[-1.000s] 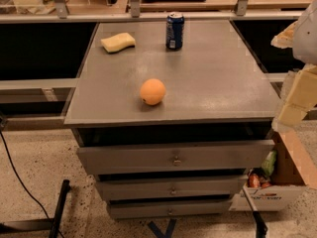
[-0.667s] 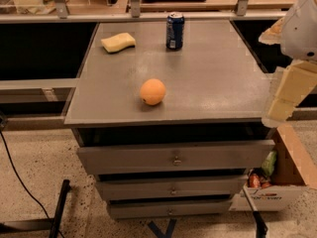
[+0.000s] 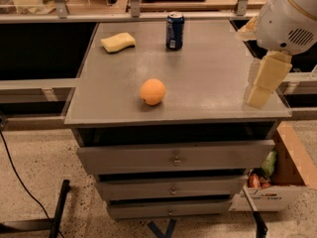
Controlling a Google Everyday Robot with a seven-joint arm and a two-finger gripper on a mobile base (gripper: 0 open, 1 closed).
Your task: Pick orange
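Nearest, below the gripper (image 3: 261, 83), a cardboard box (image 3: 290, 172) of packets sits on the floor beside the cabinet's drawers (image 3: 173, 157). Up on the grey cabinet top (image 3: 208, 73), the orange (image 3: 152, 91) rests alone, well off to the gripper's left. The gripper hangs at the top's right edge, holding nothing; it is spread wide open. Farther back and leftward stand a blue soda can (image 3: 174, 30) and a yellow sponge (image 3: 118, 42). The risk, I judge: nudged off-centre, the round fruit rolls away, perhaps over the near edge.

Sponge (image 3: 118, 42) and soda can (image 3: 175, 30) on drawer cabinet (image 3: 213, 68)
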